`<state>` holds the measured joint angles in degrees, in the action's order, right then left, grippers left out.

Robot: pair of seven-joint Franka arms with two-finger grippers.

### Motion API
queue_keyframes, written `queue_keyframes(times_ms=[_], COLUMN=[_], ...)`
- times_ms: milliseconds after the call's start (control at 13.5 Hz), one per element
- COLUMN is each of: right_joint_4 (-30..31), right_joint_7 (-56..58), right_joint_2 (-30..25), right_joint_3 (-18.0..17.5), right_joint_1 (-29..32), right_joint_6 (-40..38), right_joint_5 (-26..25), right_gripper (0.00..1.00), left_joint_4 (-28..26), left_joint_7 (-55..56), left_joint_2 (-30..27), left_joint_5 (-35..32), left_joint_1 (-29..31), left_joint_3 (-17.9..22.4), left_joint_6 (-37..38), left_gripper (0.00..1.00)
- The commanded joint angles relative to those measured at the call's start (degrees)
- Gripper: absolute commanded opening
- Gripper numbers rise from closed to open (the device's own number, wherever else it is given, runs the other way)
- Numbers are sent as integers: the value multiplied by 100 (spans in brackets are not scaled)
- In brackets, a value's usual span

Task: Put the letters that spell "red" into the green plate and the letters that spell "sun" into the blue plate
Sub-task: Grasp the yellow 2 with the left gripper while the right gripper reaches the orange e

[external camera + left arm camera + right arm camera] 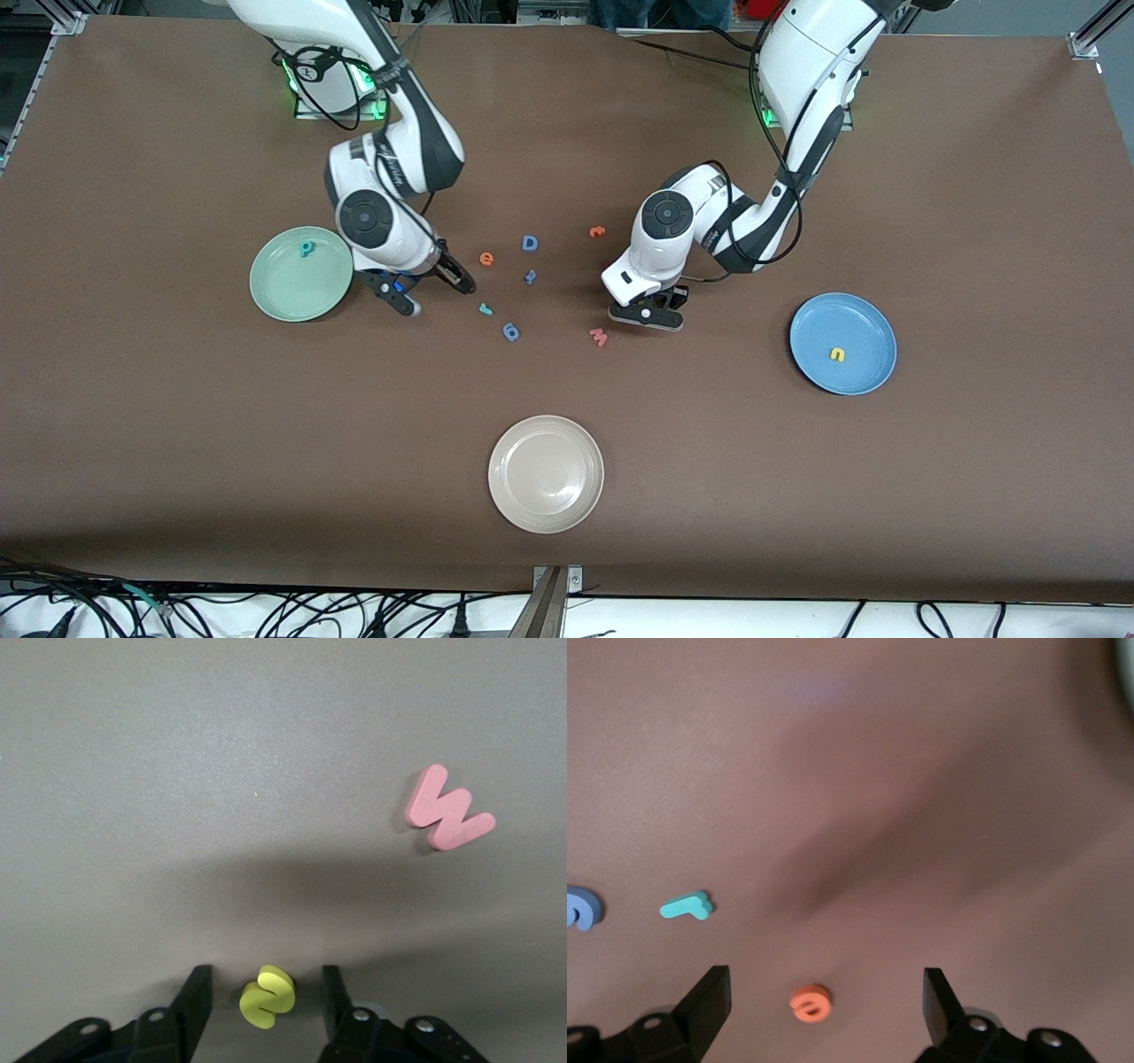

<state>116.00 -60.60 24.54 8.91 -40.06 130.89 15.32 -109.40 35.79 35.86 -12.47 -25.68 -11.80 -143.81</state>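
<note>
- The yellow "s" [267,997] sits between the fingers of our left gripper [646,316]. The fingers stand a little off it on each side, so they are not squeezing it yet.
- The pink "w" [599,336] lies just beside that gripper on the table [974,195], near the middle.
- Our right gripper [431,292] is wide open and holds nothing. It hangs low by the green plate [282,297], with the orange "e" [810,1003] between its fingers on the table.
- The teal "r" [485,309] lies near it, not picked up yet.
- In the green plate we see one teal letter [306,249], so "red" needs the "e" and "r" too, we think.
- In the blue plate [864,377], toward the left arm's end, we see one yellow letter [837,354]. "Sun" is missing the "s" and one more, which we cannot find.
</note>
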Motion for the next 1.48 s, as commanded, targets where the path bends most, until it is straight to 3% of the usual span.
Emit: queue_keyframes(times_ms=[0, 222, 517, 812, 1034, 1403], right_joint_4=[-60, -51, -25, -7, 2, 2], right_joint_7=[-328, -627, -997, -963, -910, -892], right_joint_2=[358, 552, 552, 570, 561, 587], right_joint_3=[50, 50, 41, 50, 50, 58], right_joint_1=[-291, -546, -819, -819, -819, -810], right_joint_6=[479, 736, 718, 718, 701, 692], right_joint_5=[85, 94, 94, 85, 85, 85], right_gripper=[96, 96, 95, 82, 67, 61], left_joint_4=[-170, -161, -144, -4, 400, 1464], left_joint_7=[331, 394, 464, 306, -403, -2188], left_joint_2=[-62, -53, -44, -123, -282, -273], left_joint_5=[-194, -194, -194, -194, -89, 447], left_joint_1=[-16, -25, -25, 124, 554, 1686], left_joint_3=[2, 2, 2, 2, -15, -6], left_joint_6=[-120, -138, -129, 19, 922, 2699], left_gripper=[38, 25, 18, 14, 14, 14])
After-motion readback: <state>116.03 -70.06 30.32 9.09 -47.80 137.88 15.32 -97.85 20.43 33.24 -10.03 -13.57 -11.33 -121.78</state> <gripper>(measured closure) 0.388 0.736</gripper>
